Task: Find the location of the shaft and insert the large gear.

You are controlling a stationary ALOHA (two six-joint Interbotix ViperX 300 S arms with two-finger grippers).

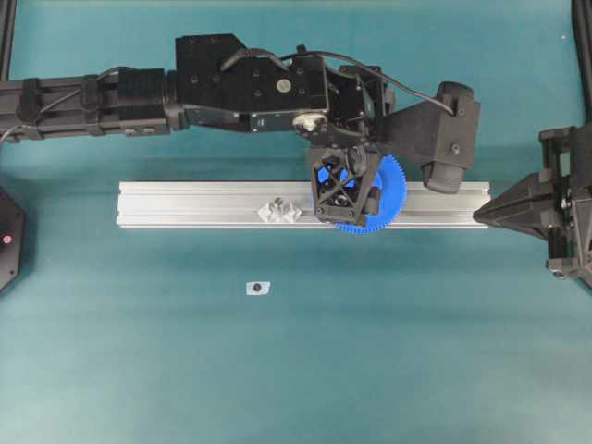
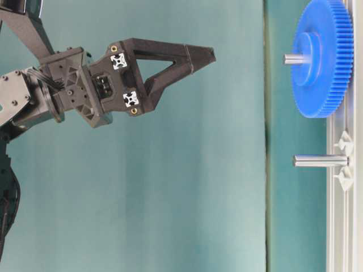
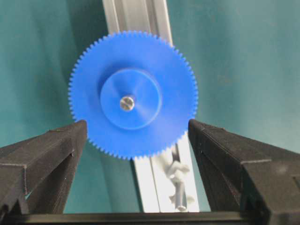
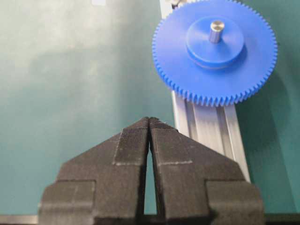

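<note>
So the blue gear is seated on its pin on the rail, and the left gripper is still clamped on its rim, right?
Not clamped. The left wrist view shows the left gripper open, its fingers standing clear of the large gear on either side. The rest holds: the gear sits on its pin on the rail.

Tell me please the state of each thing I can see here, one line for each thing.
large gear: seated on the shaft, flat on the rail, not held.
shaft: upright, tip showing through the gear's hub.
second pin: upright on the rail, bare.
left pincer: open, above the gear.
right pincer: shut, empty.
</note>
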